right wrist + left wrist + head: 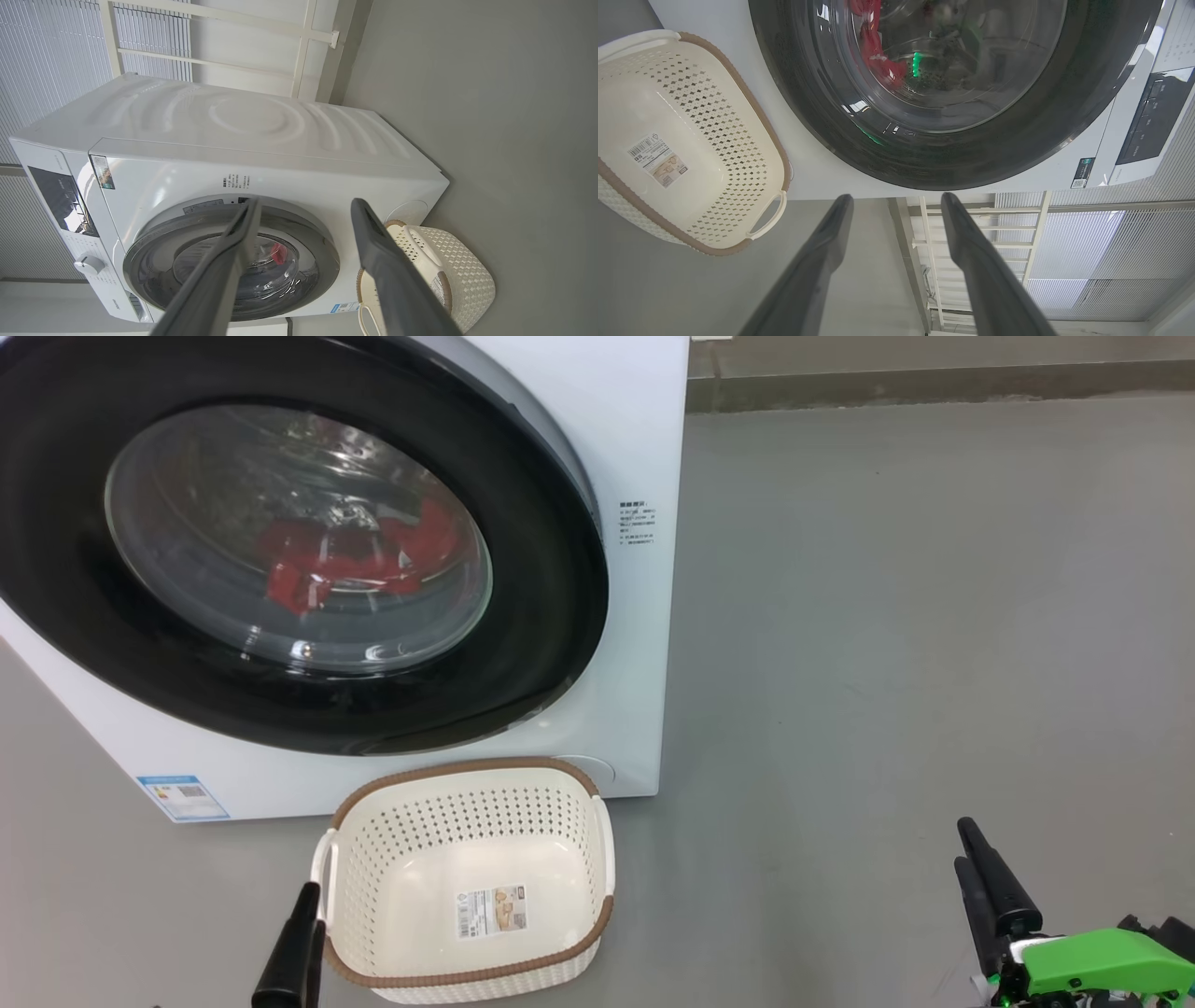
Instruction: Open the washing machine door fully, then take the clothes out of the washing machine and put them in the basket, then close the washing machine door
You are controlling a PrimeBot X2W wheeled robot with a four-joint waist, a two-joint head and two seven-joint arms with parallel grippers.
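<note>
Washing machine door (523, 644), slightly ajar, looms ahead of the nearer left hand (896, 198); right hand (306, 203) sits well off to the side, both spread wide, empty

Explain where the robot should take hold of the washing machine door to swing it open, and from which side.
Take the washing machine door by the right edge of its black rim, coming from the right with the right gripper. A grey band shows there between rim and white front, so that edge seems slightly ajar, with the hinge probably left.
</note>
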